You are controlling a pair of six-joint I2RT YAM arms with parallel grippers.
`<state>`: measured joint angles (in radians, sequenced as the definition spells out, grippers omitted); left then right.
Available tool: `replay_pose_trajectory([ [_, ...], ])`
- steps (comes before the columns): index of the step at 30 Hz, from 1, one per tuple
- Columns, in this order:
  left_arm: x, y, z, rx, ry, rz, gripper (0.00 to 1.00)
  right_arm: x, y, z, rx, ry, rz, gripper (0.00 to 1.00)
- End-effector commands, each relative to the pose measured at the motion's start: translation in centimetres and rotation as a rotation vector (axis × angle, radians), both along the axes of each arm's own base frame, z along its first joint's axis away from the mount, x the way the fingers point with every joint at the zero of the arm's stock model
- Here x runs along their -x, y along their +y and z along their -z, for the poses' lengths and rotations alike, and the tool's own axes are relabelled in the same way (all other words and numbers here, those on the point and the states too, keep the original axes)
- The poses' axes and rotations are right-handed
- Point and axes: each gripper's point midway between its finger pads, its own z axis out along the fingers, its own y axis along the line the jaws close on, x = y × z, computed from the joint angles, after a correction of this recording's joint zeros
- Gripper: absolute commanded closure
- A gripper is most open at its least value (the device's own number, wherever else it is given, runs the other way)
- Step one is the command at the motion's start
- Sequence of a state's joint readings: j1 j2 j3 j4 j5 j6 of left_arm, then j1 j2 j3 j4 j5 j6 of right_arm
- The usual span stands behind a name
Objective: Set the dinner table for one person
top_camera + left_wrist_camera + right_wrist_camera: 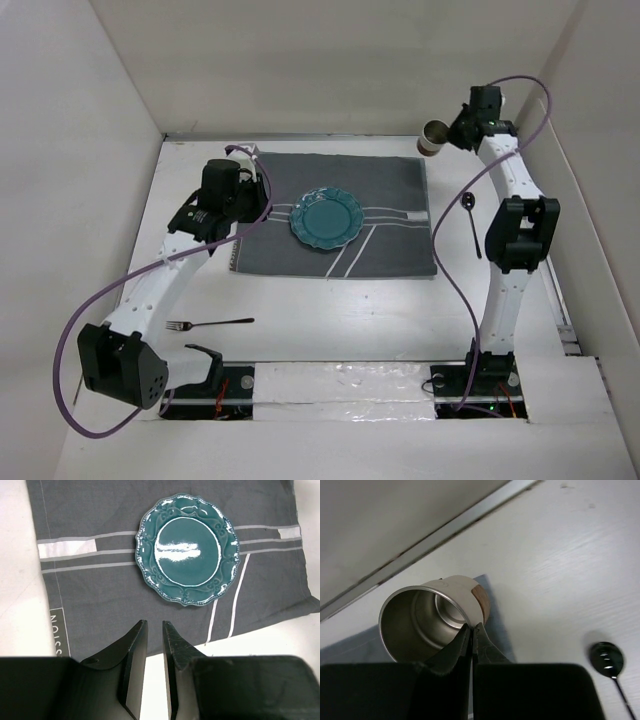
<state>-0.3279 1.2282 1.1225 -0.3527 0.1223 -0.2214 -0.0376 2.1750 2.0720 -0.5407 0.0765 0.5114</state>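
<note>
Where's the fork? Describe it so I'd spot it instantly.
Start at the grey striped mat in the middle of the white table, then move from its near left corner toward the table's near edge. The fork lies flat on bare tabletop, tines pointing left; the only other cutlery, a round-bowled spoon, lies right of the mat.

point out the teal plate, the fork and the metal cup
teal plate [187,550], left wrist view, on its glossy centre
fork [210,323], top external view, midway along its handle
metal cup [415,622], right wrist view, on its inner wall
</note>
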Motion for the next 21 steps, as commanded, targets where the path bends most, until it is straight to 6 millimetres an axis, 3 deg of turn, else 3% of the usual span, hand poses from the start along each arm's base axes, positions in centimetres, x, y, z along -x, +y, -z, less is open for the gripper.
replay_pose_trajectory([
  [1, -0.9, -1.1, -2.8, 0.053, -0.076, 0.026, 0.84, -1.5, 4.7, -3.0, -0.014, -0.090, -0.132, 1.00],
  [6, -0.9, -1.1, -2.6, 0.050, -0.069, 0.026, 0.84, -1.3, 8.3, 0.3, -0.006, -0.015, -0.187, 1.00],
  [21, -1.1, -1.0, -2.0, 0.040, -0.055, 0.020, 0.84, 0.5, 6.5, 6.6, 0.081, 0.187, -0.110, 1.00],
])
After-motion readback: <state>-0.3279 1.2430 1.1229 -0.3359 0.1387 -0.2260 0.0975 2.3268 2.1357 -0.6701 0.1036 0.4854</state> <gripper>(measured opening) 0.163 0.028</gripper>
